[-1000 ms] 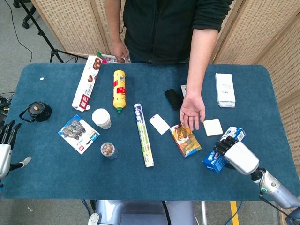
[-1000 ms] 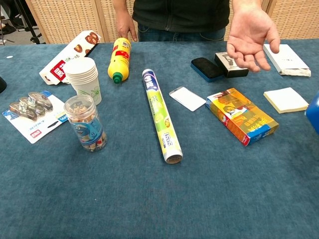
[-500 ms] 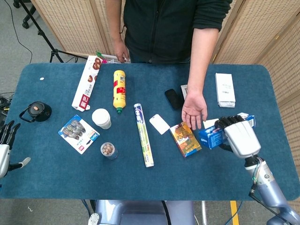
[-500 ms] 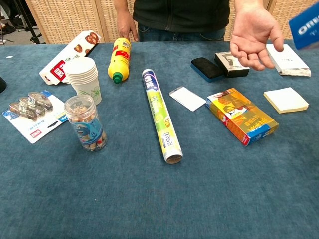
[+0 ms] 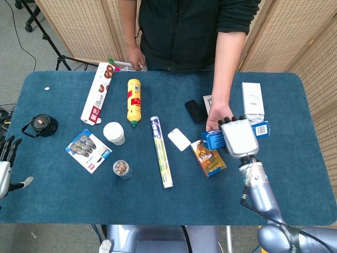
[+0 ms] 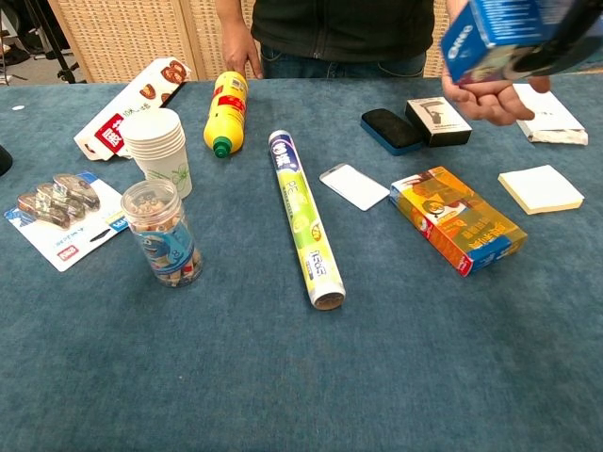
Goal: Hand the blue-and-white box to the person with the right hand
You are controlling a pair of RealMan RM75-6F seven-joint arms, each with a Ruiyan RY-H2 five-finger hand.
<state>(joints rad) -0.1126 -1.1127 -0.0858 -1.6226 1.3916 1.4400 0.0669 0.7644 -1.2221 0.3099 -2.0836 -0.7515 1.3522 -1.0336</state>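
Observation:
My right hand (image 5: 239, 137) grips the blue-and-white box (image 5: 212, 140) in the air, lying lengthwise over the person's open palm (image 5: 213, 120). In the chest view the box (image 6: 490, 36) shows at the top right, tilted, with the person's palm (image 6: 490, 102) just beneath and behind it. Whether box and palm touch I cannot tell. My left hand (image 5: 5, 163) hangs at the table's left edge, fingers spread, holding nothing.
On the blue table (image 5: 63, 195) lie an orange snack box (image 5: 209, 157), a white card (image 5: 179, 139), a foil roll (image 5: 161, 151), a yellow bottle (image 5: 134, 100), paper cups (image 5: 114, 133), a small jar (image 5: 122, 169), a black-and-blue eraser (image 5: 195, 111), a sticky-note pad (image 6: 539, 188) and a white box (image 5: 252, 100).
My right hand has lifted the blue-and-white box off the table's right side and carried it up and to the left, over the person's palm. The left hand stayed still.

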